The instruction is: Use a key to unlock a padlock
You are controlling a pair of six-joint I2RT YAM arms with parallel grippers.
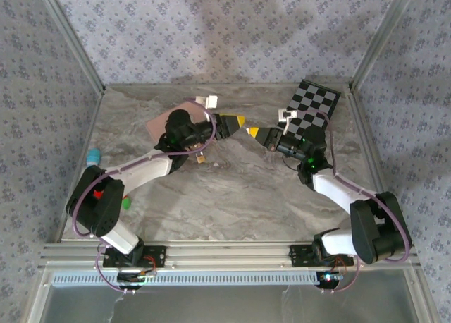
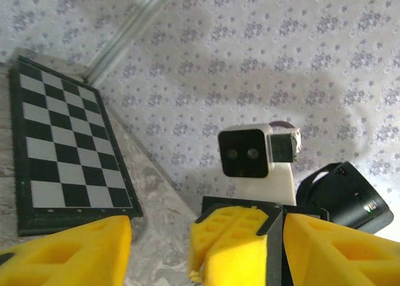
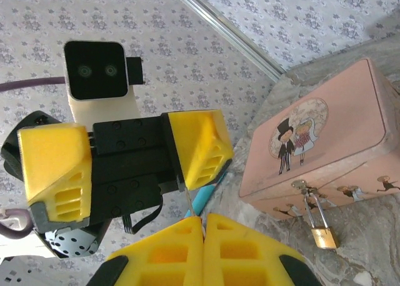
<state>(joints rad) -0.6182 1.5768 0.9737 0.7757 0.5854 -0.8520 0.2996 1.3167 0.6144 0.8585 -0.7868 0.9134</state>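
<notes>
The tiny brass padlock [image 3: 324,236] hangs by its thin shackle from the hasp of a pink picture-lidded box [image 3: 325,142], shackle closed. My right gripper [image 3: 203,218] is shut on the key [image 3: 189,202], whose thin silvery blade sticks out between the fingertips. In the top view the right gripper [image 1: 252,132] meets my left gripper [image 1: 239,120] tip to tip above the table's middle back. The left gripper [image 2: 206,236] is open, its yellow fingers [image 2: 75,248] standing either side of the right gripper's closed tip [image 2: 240,239]. Both are raised, away from the padlock.
A checkered board [image 1: 310,111] lies at the back right. The pink box [image 1: 156,128] sits partly under the left arm. A teal object [image 1: 93,154] and a green one [image 1: 125,203] lie at the left edge.
</notes>
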